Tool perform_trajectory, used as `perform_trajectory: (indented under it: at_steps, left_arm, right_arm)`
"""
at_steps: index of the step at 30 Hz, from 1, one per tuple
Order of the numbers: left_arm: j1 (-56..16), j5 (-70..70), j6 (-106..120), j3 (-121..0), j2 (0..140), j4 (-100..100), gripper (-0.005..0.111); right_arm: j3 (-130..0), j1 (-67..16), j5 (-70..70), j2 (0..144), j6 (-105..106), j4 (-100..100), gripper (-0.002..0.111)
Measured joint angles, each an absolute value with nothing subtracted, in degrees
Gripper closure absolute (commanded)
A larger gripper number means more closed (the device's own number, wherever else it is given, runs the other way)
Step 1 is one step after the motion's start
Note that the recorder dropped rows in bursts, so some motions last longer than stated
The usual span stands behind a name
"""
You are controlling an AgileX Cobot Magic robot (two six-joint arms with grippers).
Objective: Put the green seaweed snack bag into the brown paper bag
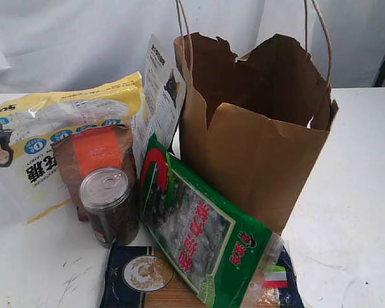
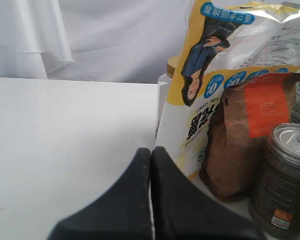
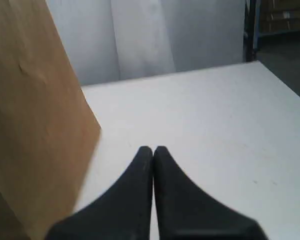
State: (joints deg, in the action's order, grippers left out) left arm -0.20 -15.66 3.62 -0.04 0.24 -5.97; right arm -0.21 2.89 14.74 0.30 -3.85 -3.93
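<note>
Exterior view.
- green seaweed snack bag: in front of the brown paper bag, printed face up. Its long axis runs diagonally, the red-arc end up-left near the paper bag's base, the clear-edged end down-right toward the front. It lies partly over the dark blue spaghetti packet.
- Brown paper bag: upright on the white table, jagged rim open, cord handles standing up.
- To the left: yellow-and-white candy bag, small brown pouch with an orange label, and a can just beside the green bag's left edge.
- No gripper shows here, so the green bag's place relative to either set of jaws cannot be told.

Left wrist view.
- left gripper: jaws pressed together, tips touching, nothing between them; low over the table.
- Candy bag, brown pouch and can stand just beyond and to one side. The green bag is out of frame.

Right wrist view.
- right gripper: jaws closed tip to tip, empty, over bare table.
- The paper bag's plain side wall stands close beside the fingers, not touching.
</note>
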Motion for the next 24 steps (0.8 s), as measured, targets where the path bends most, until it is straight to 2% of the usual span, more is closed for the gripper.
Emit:
perform_trajectory:
  at_steps: [6, 11, 16, 21, 24]
  left_arm:
    - [-0.2, -15.7, 3.6, 0.0, 0.2, -6.0, 0.107]
    - [-0.2, -15.7, 3.6, 0.0, 0.2, -6.0, 0.107]
    - [-0.2, -15.7, 3.6, 0.0, 0.2, -6.0, 0.107]
    - [-0.2, -15.7, 3.6, 0.0, 0.2, -6.0, 0.107]
    - [-0.2, -15.7, 3.6, 0.0, 0.2, -6.0, 0.107]
  right_arm:
    - [-0.2, 2.8, -3.5, 0.3, -15.0, -28.1, 0.108]
    - [-1.1, 2.8, -3.3, 0.3, -20.8, -37.1, 0.108]
    - [-13.1, 1.5, 15.9, 1.8, -18.2, -35.0, 0.108]
    - [-32.0, -0.8, 43.7, 15.5, -11.0, -27.3, 0.107]
    - [-41.9, -1.3, 57.7, 25.4, -1.2, -24.7, 0.097]
